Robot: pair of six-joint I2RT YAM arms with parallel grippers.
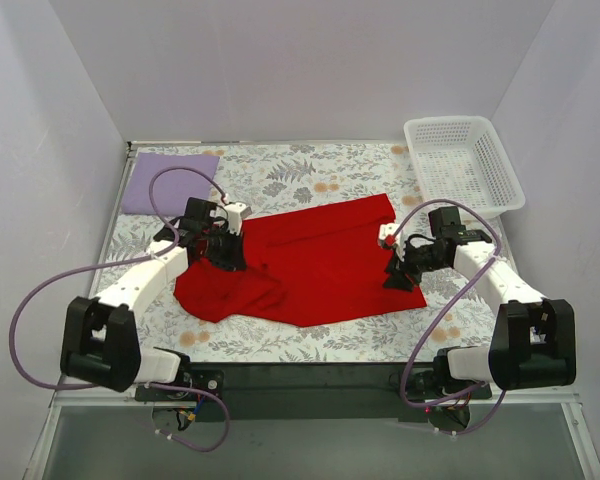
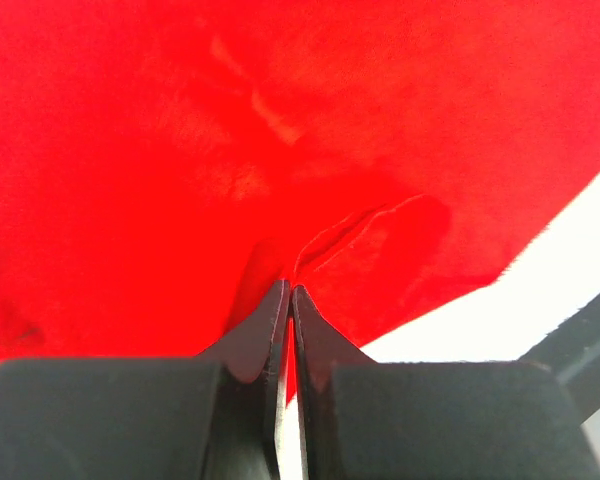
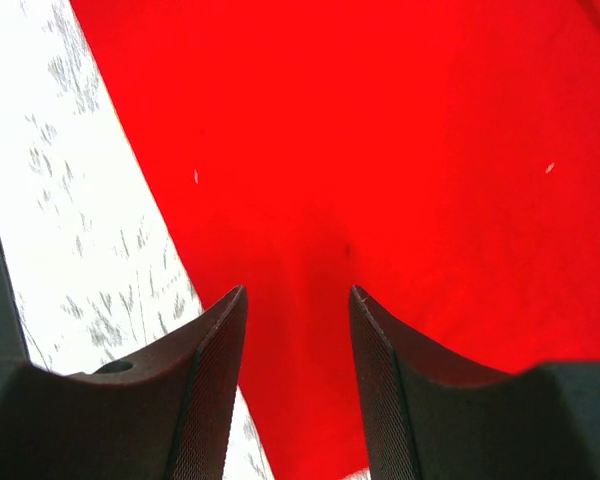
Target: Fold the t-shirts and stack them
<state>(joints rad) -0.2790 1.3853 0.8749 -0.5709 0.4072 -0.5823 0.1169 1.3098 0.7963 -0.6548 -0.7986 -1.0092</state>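
From above, the red t-shirt (image 1: pixel 315 265) lies spread out in the middle of the counter (image 1: pixel 310 170). Its long way runs from near left to far right, and its near left end is bunched up. The purple t-shirt (image 1: pixel 168 182) is a flat folded rectangle in the far left corner, close beside the red one. A white basket (image 1: pixel 463 165) sits at the far right.

The wrist views show the tips. The left pincer (image 2: pixel 290 292) is pinched tight on a small ridge of red cloth. The right pincer (image 3: pixel 298 295) stands partly apart over the red shirt's right edge, with flat cloth under the gap.
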